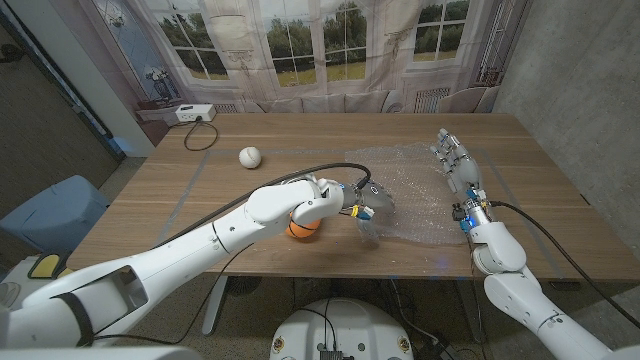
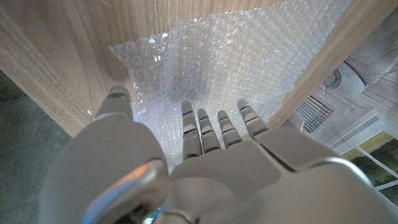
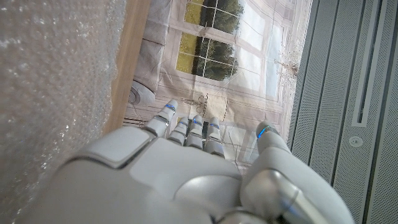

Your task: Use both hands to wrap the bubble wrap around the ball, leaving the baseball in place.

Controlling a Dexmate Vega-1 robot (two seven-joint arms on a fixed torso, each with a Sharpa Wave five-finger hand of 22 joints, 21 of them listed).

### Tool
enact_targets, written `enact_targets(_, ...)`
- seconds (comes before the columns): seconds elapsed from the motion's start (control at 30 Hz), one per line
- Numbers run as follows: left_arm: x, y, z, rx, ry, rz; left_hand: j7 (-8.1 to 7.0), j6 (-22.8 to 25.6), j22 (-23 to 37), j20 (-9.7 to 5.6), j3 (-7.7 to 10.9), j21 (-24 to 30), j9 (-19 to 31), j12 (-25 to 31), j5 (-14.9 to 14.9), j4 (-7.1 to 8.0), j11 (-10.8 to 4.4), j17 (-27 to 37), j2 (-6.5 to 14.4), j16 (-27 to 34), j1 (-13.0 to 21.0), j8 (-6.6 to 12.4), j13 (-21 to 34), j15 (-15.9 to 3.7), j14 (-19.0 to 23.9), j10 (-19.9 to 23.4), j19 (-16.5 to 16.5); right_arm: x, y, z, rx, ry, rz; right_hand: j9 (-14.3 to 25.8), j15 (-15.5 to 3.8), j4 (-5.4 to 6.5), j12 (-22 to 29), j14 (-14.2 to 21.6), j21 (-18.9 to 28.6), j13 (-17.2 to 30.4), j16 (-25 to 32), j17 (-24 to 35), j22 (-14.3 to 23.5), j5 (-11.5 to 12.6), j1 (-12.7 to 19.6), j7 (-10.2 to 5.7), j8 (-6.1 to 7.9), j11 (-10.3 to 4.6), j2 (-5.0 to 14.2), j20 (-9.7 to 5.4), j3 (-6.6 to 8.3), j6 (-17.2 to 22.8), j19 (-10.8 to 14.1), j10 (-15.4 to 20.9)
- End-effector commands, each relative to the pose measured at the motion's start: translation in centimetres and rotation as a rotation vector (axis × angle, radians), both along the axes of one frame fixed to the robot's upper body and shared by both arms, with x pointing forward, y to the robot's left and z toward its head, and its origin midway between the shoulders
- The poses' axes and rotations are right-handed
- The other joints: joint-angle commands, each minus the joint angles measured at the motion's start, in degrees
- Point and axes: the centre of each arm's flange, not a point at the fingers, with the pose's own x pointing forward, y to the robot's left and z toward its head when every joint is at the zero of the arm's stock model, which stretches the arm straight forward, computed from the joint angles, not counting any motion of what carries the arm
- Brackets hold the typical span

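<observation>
Robot hand (image 1: 373, 203) on left touches bubble wrap (image 1: 425, 195) spread flat.

Looking down from the head over the whole table (image 1: 250, 190), while both wrist cameras are peering closely along their own hands, all sharing the bubble wrap (image 1: 420, 185).

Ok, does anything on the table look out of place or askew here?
The orange ball sits on bare wood beside the bubble wrap, not on it, tucked under the left arm. The bubble wrap lies slightly rumpled. The baseball stands apart, undisturbed.
</observation>
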Motion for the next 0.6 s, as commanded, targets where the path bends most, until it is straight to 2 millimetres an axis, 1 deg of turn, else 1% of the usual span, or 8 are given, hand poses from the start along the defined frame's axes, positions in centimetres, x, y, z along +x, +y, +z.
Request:
enact_targets(0.03,0.0,-0.6,-1.8,0.023,-0.067,-0.018,-0.35,1.71,0.17,-0.22,1.87,0.48,0.17,0.84,-0.35,-1.62,-0.54,-0.01,1.83,0.51,3.83,0.75,0.18,-0.73,1.51,1.72,1.06,0.4,-0.6,-1.0,0.017,-0.001,0.010,0.25,-0.14,-0.13,-0.06,0.58,0.06,0.23,0.24,0.10,0.33,0.54,-0.09,-0.20,0.04,-0.13,-0.01,0.27,-0.02,0.34,0.17,0.60)
enact_targets(0.2,0.0,-0.3,-2.5,0.026,-0.127,-0.041,-0.53,5.12,0.19,-0.73,2.95,0.98,0.28,1.56,-1.62,-3.10,-1.99,-0.11,2.34,0.98,7.35,2.16,0.31,-2.03,4.33,4.29,2.67,0.6,-0.6,-1.4,0.020,0.002,0.016,0.25,-0.11,-0.15,-0.06,0.63,0.05,0.23,0.24,0.09,0.33,0.54,-0.10,-0.19,0.04,-0.12,-0.03,0.36,-0.03,0.34,0.17,0.61)
enact_targets(0.27,0.0,-0.2,-2.9,0.024,-0.155,-0.056,-0.87,6.57,0.22,-0.99,3.31,1.15,0.35,1.94,-2.12,-3.36,-3.09,-0.14,2.52,1.04,8.62,2.79,0.41,-2.55,5.29,5.67,3.23,0.7,-0.6,-1.6,0.022,0.005,0.019,0.25,-0.10,-0.16,-0.07,0.64,0.06,0.23,0.24,0.09,0.33,0.54,-0.10,-0.18,0.04,-0.06,-0.03,0.40,-0.03,0.34,0.18,0.60)
enact_targets(0.37,0.0,-0.1,-3.2,0.023,-0.171,-0.062,-1.06,9.56,0.27,-1.37,4.05,1.36,0.48,2.27,-3.21,-3.45,-3.61,-0.18,3.32,1.01,10.74,4.08,0.63,-3.34,6.72,7.42,3.98,0.8,-0.6,-1.8,0.023,0.007,0.021,0.25,-0.08,-0.16,-0.07,0.69,0.06,0.23,0.26,0.10,0.33,0.54,-0.13,-0.21,0.04,-0.12,-0.04,0.42,-0.04,0.34,0.19,0.62)
enact_targets(0.43,0.1,0.0,-3.3,0.010,-0.169,-0.068,-0.73,11.06,0.30,-1.46,4.72,1.54,0.52,2.54,-3.59,-3.54,-3.90,-0.18,4.19,1.02,12.09,4.70,0.73,-3.52,7.36,8.60,4.51,0.8,-0.7,-1.8,0.023,0.008,0.019,0.25,-0.05,-0.17,-0.07,0.71,0.07,0.23,0.26,0.10,0.33,0.54,-0.13,-0.22,0.04,-0.14,-0.04,0.42,-0.04,0.36,0.22,0.62)
enact_targets(0.5,0.1,0.0,-3.3,-0.001,-0.182,-0.080,-1.14,14.92,0.38,-1.81,5.93,1.89,0.56,3.04,-4.16,-3.51,-3.93,-0.22,5.87,1.20,14.54,6.20,0.90,-4.51,9.33,11.00,5.49,0.8,-0.7,-1.8,0.024,0.008,0.019,0.25,-0.09,-0.17,-0.06,0.72,0.07,0.23,0.25,0.09,0.33,0.54,-0.14,-0.23,0.05,-0.14,-0.03,0.43,-0.03,0.37,0.24,0.66)
enact_targets(0.53,0.1,0.1,-3.3,-0.008,-0.187,-0.087,-1.21,15.90,0.39,-1.99,6.05,2.02,0.56,3.11,-4.25,-3.52,-3.88,-0.26,5.99,1.24,14.93,6.56,0.93,-4.67,9.84,11.46,5.85,0.9,-0.7,-1.8,0.024,0.007,0.018,0.25,-0.10,-0.17,-0.07,0.72,0.07,0.23,0.25,0.09,0.33,0.54,-0.14,-0.24,0.05,-0.13,-0.03,0.47,-0.03,0.38,0.24,0.65)
enact_targets(0.6,0.1,0.1,-3.3,-0.027,-0.206,-0.106,-0.76,18.51,0.47,-2.22,6.99,2.35,0.56,3.55,-4.12,-3.61,-4.11,-0.28,7.43,1.30,16.71,7.50,1.04,-5.12,11.03,13.45,6.63,0.9,-0.7,-1.8,0.021,0.007,0.017,0.25,-0.09,-0.18,-0.06,0.73,0.07,0.23,0.24,0.09,0.33,0.55,-0.14,-0.22,0.05,-0.13,-0.03,0.45,-0.03,0.39,0.24,0.67)
